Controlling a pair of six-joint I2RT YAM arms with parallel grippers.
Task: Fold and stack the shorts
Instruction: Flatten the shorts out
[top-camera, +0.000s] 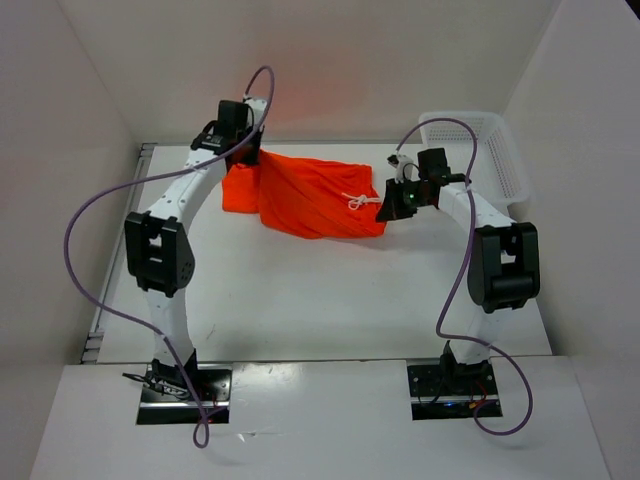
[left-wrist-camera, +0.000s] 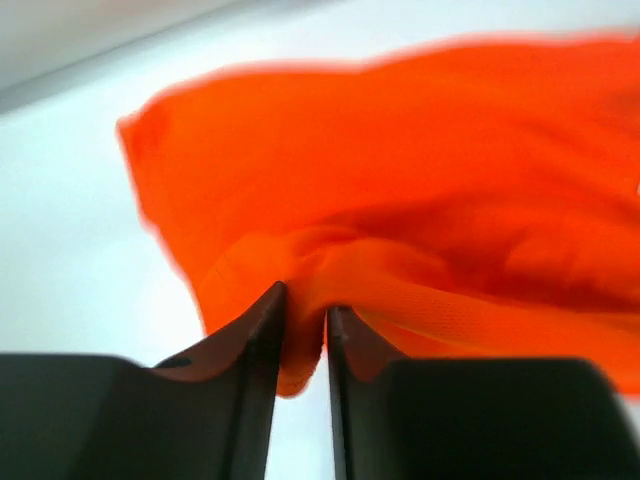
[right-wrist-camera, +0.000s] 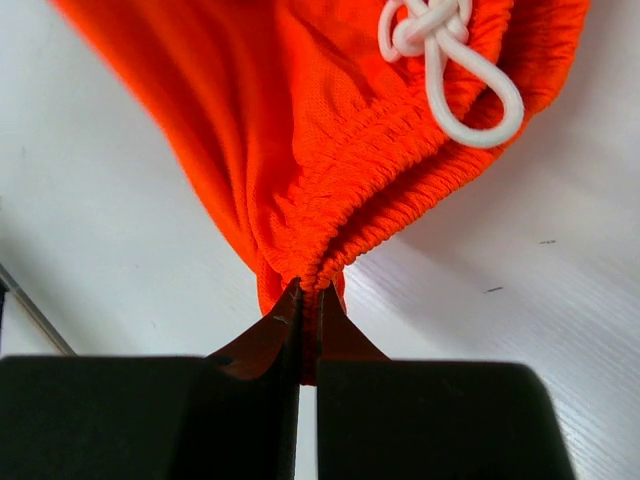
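Shorts, bright orange, stretched across the far middle of the table, pinched at both ends and twisted into diagonal folds in between.

Left arm first. Rises from its base at the near edge, bends at the elbow, then leans far forward, with the left gripper pointed down at the left end of the shorts. Jaws nearly together in the left wrist view, clamped on a thick bunched fold of orange cloth filling the narrow gap.

Right arm next. Sticks its elbow out to the right, angles the forearm back toward the middle, and turns the right gripper leftward onto the right end. Jaws all but closed in the right wrist view, biting the gathered elastic waistband at its edge, with only a sliver of orange between the fingers. White drawstring knotted and looped just beyond the grip, lying on the waistband.

Left corner of the garment hidden under the left wrist from above. Left wrist view blurred; gripped part of the shorts impossible to identify. Cloth held up above the table between the grippers. White mesh basket in the far right corner, apart from the shorts, its near left edge crossed by the right arm's cable. Purple cables looping off both arms.
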